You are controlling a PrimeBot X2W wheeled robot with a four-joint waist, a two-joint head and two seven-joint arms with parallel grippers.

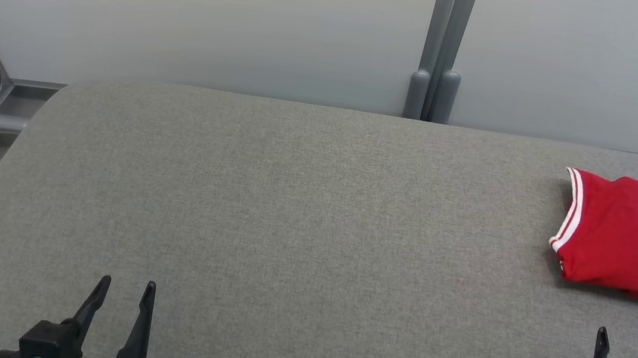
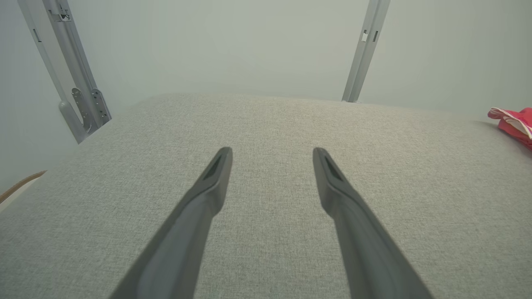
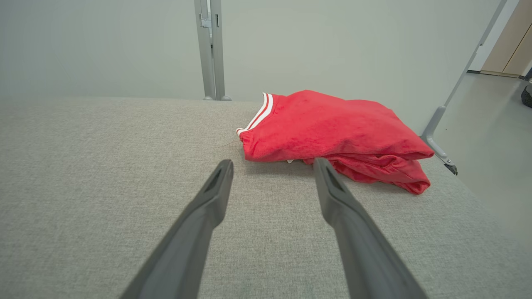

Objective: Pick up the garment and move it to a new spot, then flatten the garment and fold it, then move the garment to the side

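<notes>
The red garment (image 1: 627, 238) is lying folded in layers at the right side of the grey fabric worktop (image 1: 291, 212), partly running past the head view's edge. A white-striped band is showing along its left end, and the lower layers are bunching into creases at the near right. The left claw (image 1: 127, 284) is hovering at the near left, jaws spread wide and holding nothing. The right claw (image 1: 626, 336) is sitting near the garment but apart from it, jaws likewise spread wide and gripping nothing.
</notes>
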